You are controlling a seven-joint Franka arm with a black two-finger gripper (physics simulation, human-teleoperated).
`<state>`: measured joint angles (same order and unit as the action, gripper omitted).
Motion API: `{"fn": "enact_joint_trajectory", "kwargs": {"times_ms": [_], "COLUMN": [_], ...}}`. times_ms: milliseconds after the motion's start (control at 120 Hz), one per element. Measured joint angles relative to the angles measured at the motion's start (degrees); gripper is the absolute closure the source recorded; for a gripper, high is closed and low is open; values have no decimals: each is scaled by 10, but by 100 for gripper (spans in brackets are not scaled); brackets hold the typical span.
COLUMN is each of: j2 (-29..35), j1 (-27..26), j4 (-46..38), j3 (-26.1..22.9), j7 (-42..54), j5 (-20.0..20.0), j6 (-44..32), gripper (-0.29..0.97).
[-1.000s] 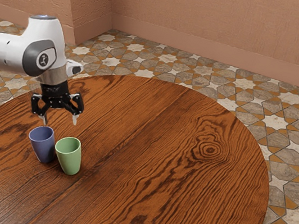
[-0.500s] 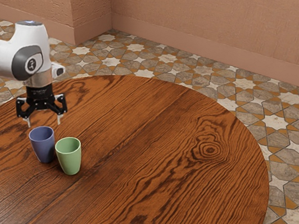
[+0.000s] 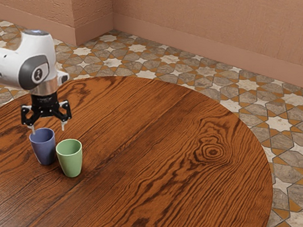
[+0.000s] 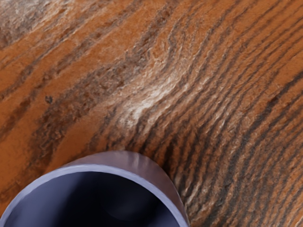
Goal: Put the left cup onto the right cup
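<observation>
We are hovering our gripper (image 3: 47, 126), fingers spread wide and gripping nothing, just above the blue cup (image 3: 42, 146), which is standing upright just beside the green cup (image 3: 69, 157) on the exterior view's left, so the next move, we judge, is lowering to grasp it.

Soft, even, warm light covers my round dark-wood table (image 3: 188, 171), bright enough to show its grain throughout. The blue-purple plastic cup (image 3: 42, 145) and the green plastic cup (image 3: 69, 157) at the frame's lower left cast only faint, short shadows. From my hand's camera, a pale sheen crosses the wood beside the blue-purple plastic cup (image 4: 142, 164), whose inside is dim.
</observation>
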<state>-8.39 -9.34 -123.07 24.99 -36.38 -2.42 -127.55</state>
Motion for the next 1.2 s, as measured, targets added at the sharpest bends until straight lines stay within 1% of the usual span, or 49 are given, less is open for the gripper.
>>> {"fn": "enact_joint_trajectory", "kwargs": {"times_ms": [250, 508, 658, 808, 1075, 1200], "j2": [-23, -33, -37, -38, -39, -39], "j1": [-1, -3, -5, -7, -7, -7], "j4": [1, 2, 2, 1, 0, 0], "j3": [0, 0, 0, 0, 0, 0], "j7": [-11, -21, -25, -28, -35, -38], "j5": [-17, -23, -24, -24, -28, -29], "j6": [-18, -32, -36, -38, -39, -39], "gripper": [2, 2, 6, 21, 58, 69]}}
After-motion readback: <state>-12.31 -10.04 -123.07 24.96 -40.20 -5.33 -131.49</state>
